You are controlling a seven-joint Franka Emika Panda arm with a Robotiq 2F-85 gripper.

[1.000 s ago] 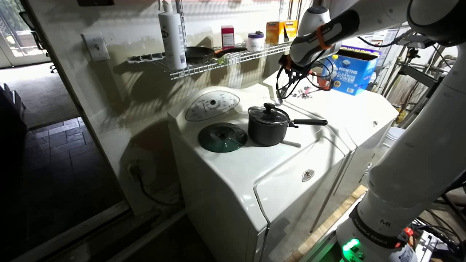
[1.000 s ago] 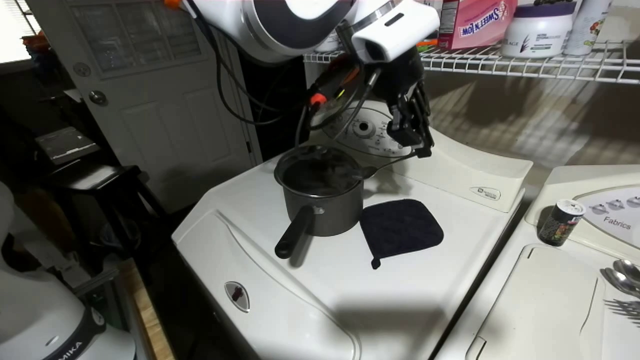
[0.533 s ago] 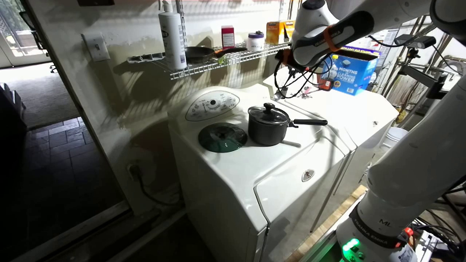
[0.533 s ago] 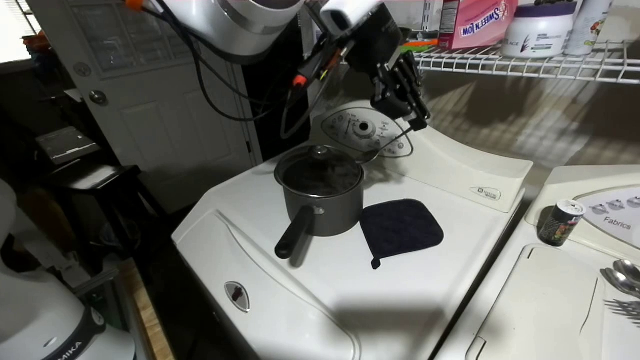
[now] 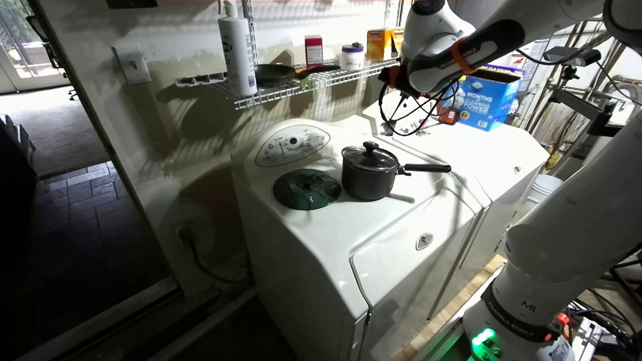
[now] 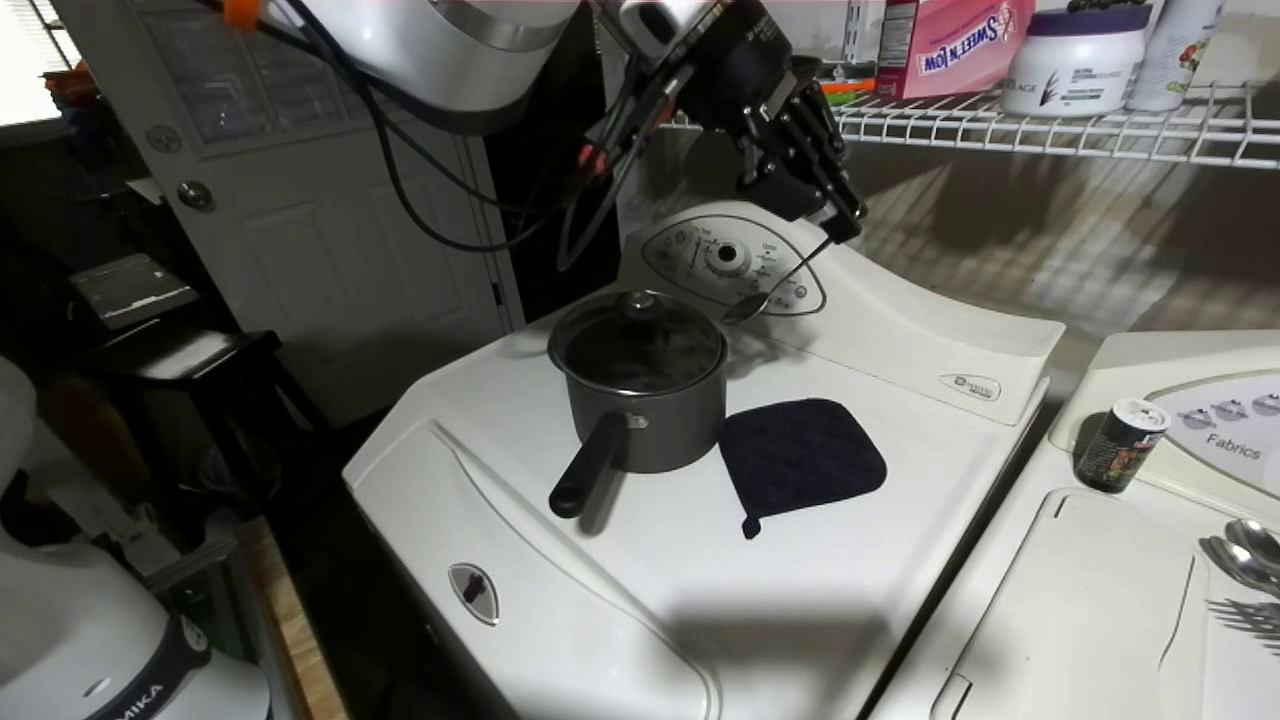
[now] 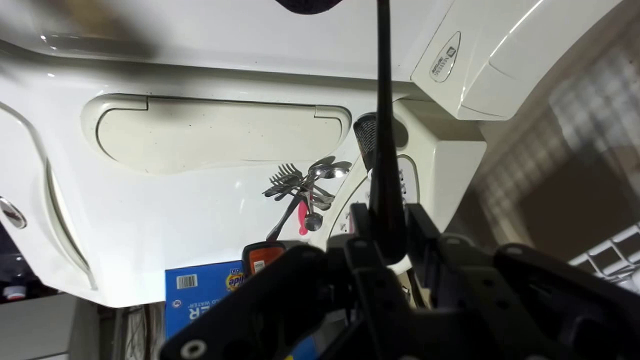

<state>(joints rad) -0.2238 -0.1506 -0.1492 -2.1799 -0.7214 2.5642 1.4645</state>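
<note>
While the gripper [image 6: 842, 228] pinches a spoon [image 6: 747, 308] by its handle, fingers closed on it, the spoon's bowl hangs midair near a pot [image 6: 668, 435]; a low swing could clip the glass lid [image 6: 640, 350], and so narrow a grip could let the handle twist. The pot bars a low path one way, the control panel [image 6: 700, 262] another; a navy pot holder [image 6: 805, 460] lies beside the pot on the white surface [image 6: 950, 460], and farther off, a can [image 6: 1122, 445] and loose cutlery [image 6: 1240, 565] rest on the neighboring surface [image 6: 1080, 590]

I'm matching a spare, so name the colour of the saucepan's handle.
The handle is black, clearest in an exterior view.
</note>
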